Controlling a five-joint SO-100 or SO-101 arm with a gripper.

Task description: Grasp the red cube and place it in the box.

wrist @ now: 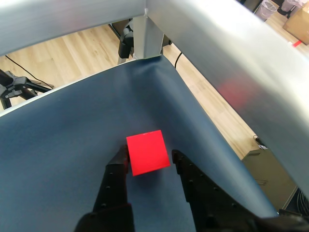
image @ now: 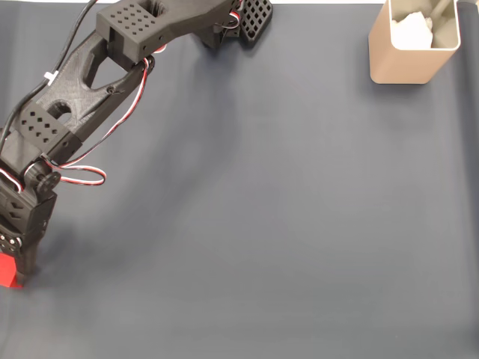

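Grasping is in hand: the red cube (wrist: 147,152) is straddled by the spread gripper (wrist: 148,158), apparently untouched; closing is called for next

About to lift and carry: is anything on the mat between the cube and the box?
Nothing visible is. In the fixed view the cube sits at the lower left edge under the gripper, the box stands at the upper right, and the mat between them is bare.
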